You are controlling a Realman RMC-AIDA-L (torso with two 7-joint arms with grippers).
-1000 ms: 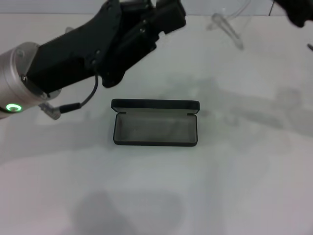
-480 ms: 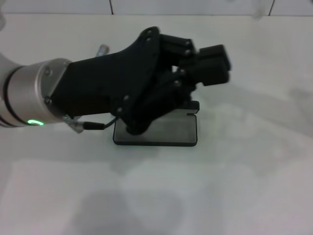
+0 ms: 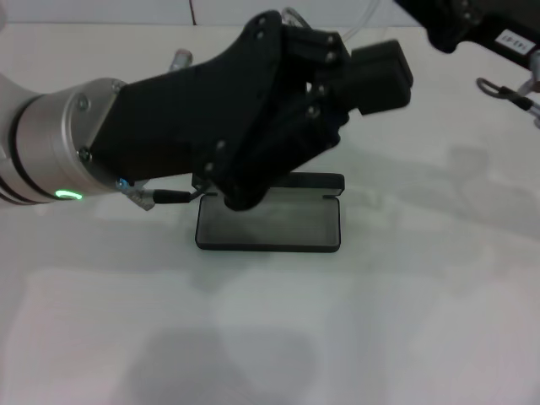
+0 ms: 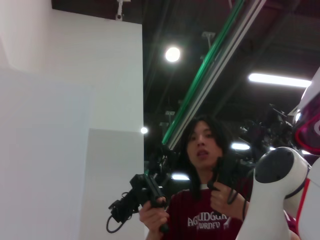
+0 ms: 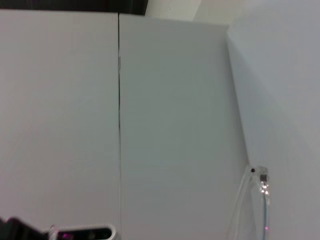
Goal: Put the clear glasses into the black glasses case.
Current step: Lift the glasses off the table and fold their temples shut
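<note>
The black glasses case [image 3: 270, 247] lies open in the middle of the white table, grey lining up, its lid [image 3: 319, 180] standing at the far side. My left arm reaches across from the left and covers the case's far-left part; my left gripper [image 3: 381, 76] hangs above and behind the case. My right gripper [image 3: 439, 18] is at the far right edge of the head view, partly cut off. A thin curved piece of the clear glasses [image 3: 364, 20] shows between the two grippers. One clear arm of the glasses [image 5: 254, 200] shows in the right wrist view.
A grey cable loop [image 3: 506, 91] hangs under the right arm. White wall panels [image 5: 120, 125] stand behind the table. The left wrist view points upward at a person [image 4: 202, 200] holding controllers.
My left arm swung from the far left to over the case, then shifted slightly back. My right arm came back into the top right with the glasses.
</note>
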